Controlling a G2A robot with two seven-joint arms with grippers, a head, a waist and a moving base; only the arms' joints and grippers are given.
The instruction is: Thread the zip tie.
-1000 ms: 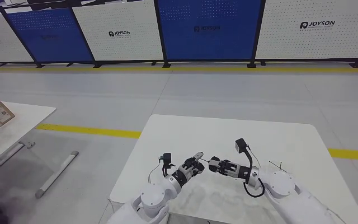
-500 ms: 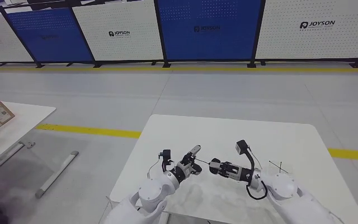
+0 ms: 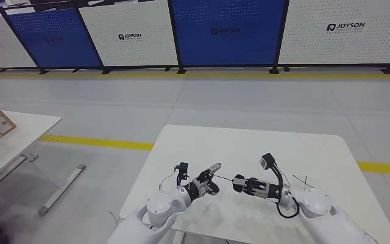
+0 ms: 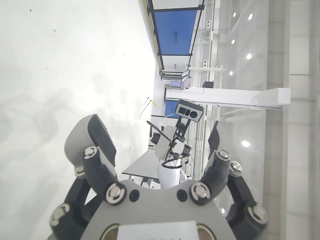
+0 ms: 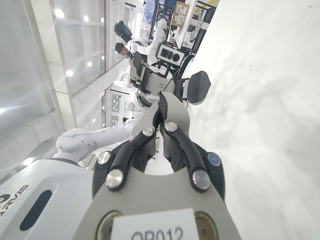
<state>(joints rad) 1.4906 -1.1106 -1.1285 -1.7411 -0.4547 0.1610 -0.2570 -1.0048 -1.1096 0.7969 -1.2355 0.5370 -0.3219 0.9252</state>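
Since a second ago the two grippers have drawn apart: they were almost tip to tip, and now the right gripper sits further toward the robot's right, with a clear gap between them over the table.

At the right gripper the fingers are pressed together on the zip tie, pinching the thin black strip between their tips. Its free end sticks out forward, aimed at the other arm. From above, the tie reads as a fine dark line bridging most of the gap between the two grippers, raised off the tabletop.

Across from it, the left gripper has its fingers spread wide, dark pads facing each other, with nothing between them. In the left wrist view the tip of the tie falls in the open space between those pads, but whether it has actually reached them cannot be told; the top view puts its end just short of, or right at, the left fingertips.

Both arms angle inward from the near edge of the white table, wrists low over the surface and grippers facing one another near the table's middle.

Further out, to the robot's right of the right arm, a few spare zip ties lie crossed on the tabletop, well apart from both grippers
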